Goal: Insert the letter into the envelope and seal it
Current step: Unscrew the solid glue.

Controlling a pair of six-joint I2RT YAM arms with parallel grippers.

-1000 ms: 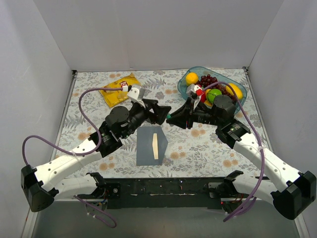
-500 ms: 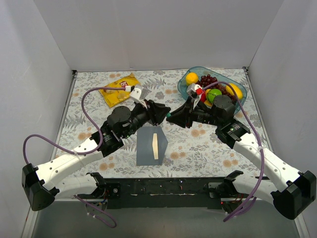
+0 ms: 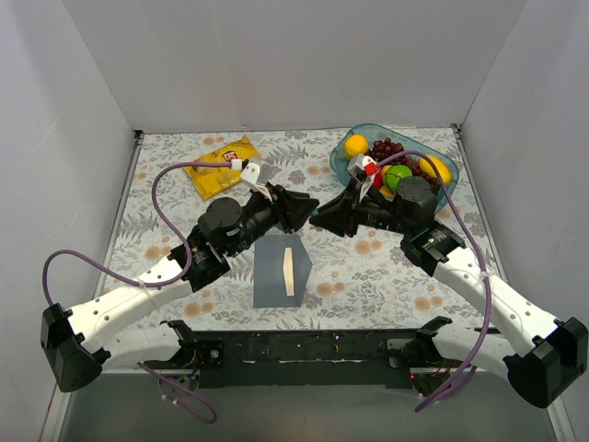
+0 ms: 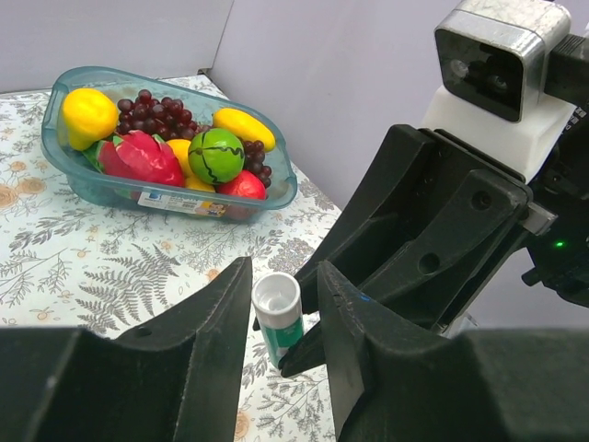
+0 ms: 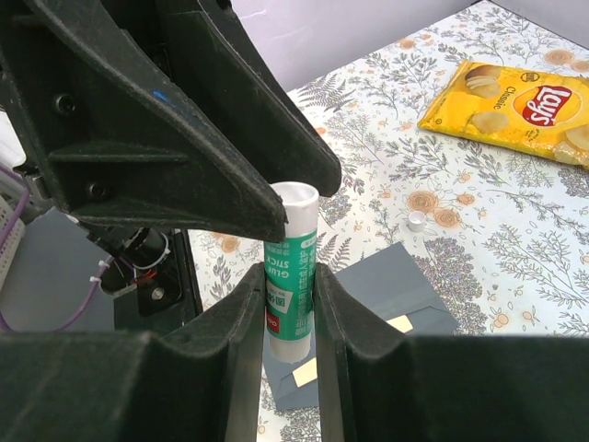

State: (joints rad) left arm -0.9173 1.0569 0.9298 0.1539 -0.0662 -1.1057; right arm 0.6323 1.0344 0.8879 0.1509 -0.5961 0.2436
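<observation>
The grey-blue envelope (image 3: 273, 276) lies flat on the patterned cloth between the two arms, and it also shows in the right wrist view (image 5: 396, 281). A narrow cream strip of the letter (image 3: 289, 272) shows at its opening; the rest is hidden inside. Above the envelope's far end, my right gripper (image 3: 319, 217) is shut on the body of a green and white glue stick (image 5: 291, 276). My left gripper (image 3: 306, 211) meets it tip to tip, its fingers (image 4: 221, 313) partly open around the stick's white end (image 4: 275, 296).
A yellow crisp bag (image 3: 221, 166) lies at the back left. A clear blue bowl (image 3: 342, 168) of fruit stands at the back right. A small white cap (image 5: 417, 219) rests on the cloth beyond the envelope. White walls enclose the table on three sides.
My left gripper has narrowed from wide open around the glue stick's white end. Both arms have shifted only slightly; the envelope and letter have not moved.
</observation>
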